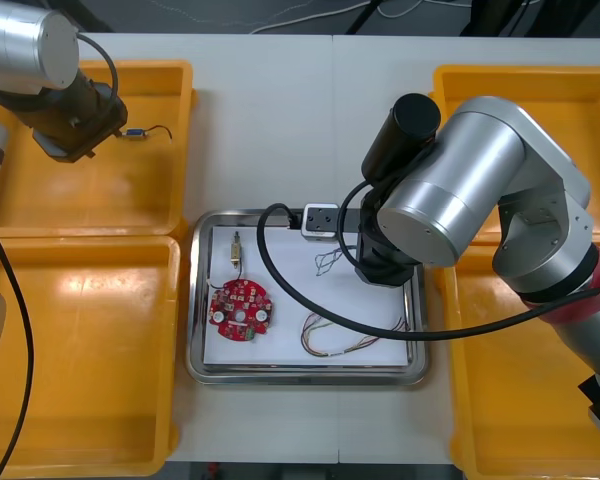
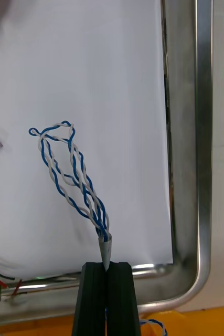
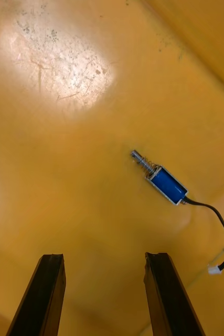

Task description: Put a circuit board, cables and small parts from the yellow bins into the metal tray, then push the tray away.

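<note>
In the front view the metal tray (image 1: 194,300) sits at the centre of the frame on the light bench (image 1: 270,120), between 2 yellow bins on each side. The right arm hangs over the tray's right half. Its right claw (image 2: 107,265) is closed on the grey-banded middle of the twisted blue and white cable (image 2: 70,173), the 2 black fingers (image 2: 93,299) pressed together with just that part pinched between them. The rest of the cable hangs in loose loops above the tray's white inside, near a rounded tray corner. In the tray's left half lies the round red circuit board (image 1: 240,308), with a small metal part (image 1: 237,248) just above it in the frame. A red and yellow cable (image 1: 330,338) curls in the lower right of the tray. At the upper left of the frame the left arm is over the upper left yellow bin (image 1: 130,190). The left claw (image 3: 104,257) is open, its fingers well apart above the bin floor. A blue small part (image 3: 167,184) with a thin black lead lies on the floor beyond the fingertips, untouched.
</note>
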